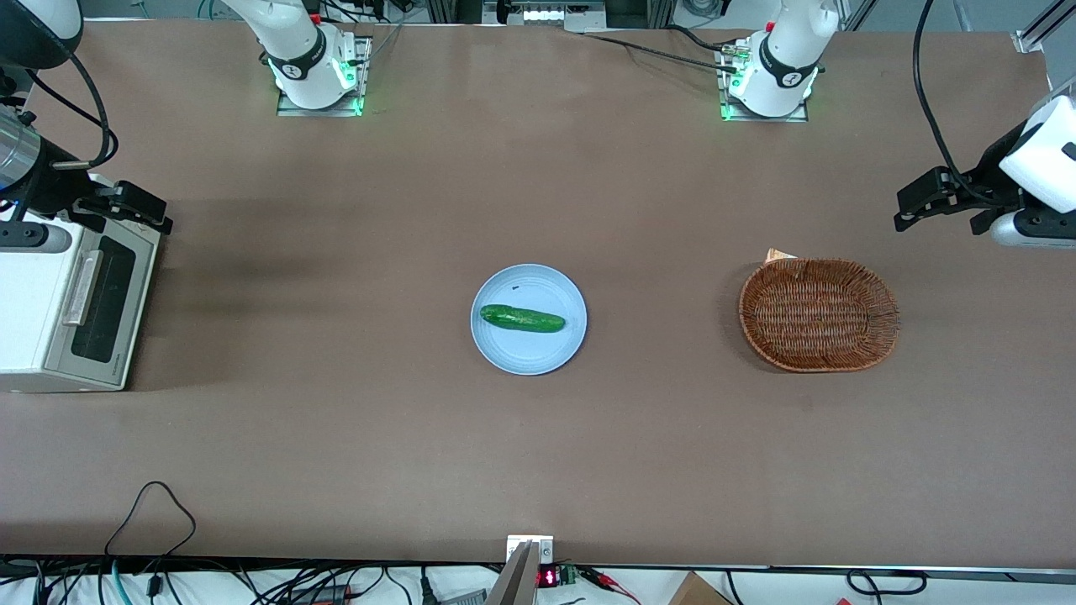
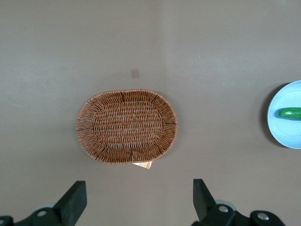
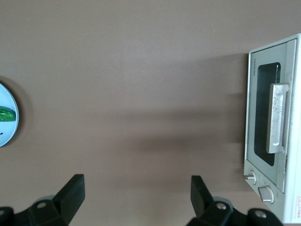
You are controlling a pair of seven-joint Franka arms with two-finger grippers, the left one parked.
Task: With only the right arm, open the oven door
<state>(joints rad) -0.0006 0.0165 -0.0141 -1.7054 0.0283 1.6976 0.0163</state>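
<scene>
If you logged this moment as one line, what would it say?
oven door: closed | handle: untouched | gripper: open, raised near the oven's farther corner | cucumber: on plate, mid-table

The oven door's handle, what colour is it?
Silver-grey, a metal bar handle across the oven door's dark window; clearest in the right wrist view. The gripper hangs above the table in front of the oven.

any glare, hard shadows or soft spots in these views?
Front view: dim streaked shadows on the brown table beside the oven door, near the open end effector; green base lights glow. Right wrist view: long soft shadow bands run toward the silver bar handle; window is glare-free. Left wrist view: even light, woven wicker basket sharp.
</scene>
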